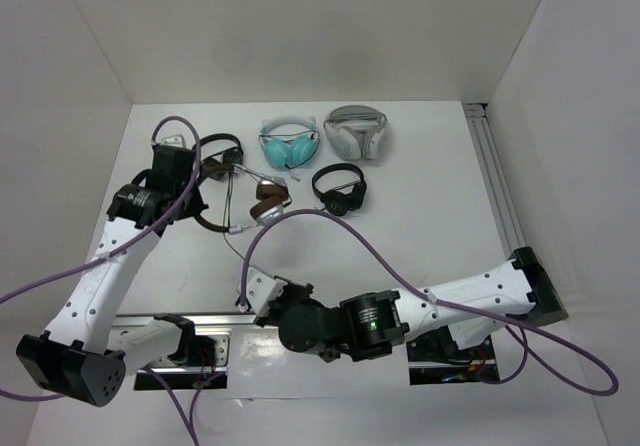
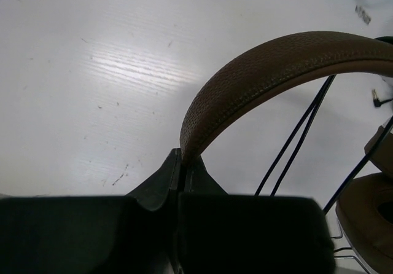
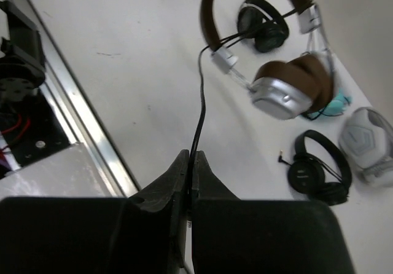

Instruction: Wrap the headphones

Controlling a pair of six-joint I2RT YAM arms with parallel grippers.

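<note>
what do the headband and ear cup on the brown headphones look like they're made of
Headband: likely leather or leatherette, matte brown, pebbled grain with a stitched edge. Ear cup: seems silver metal or metal-look plastic, soft satin sheen.

Bright, even overhead light fills the top view; the worktop carries only faint, soft shadows. The left wrist view has a glare patch at 10 o'clock, and the left end effector is an underexposed mass at 6 o'clock. The right wrist view is soft, the headphones blurred at 1 o'clock.
</note>
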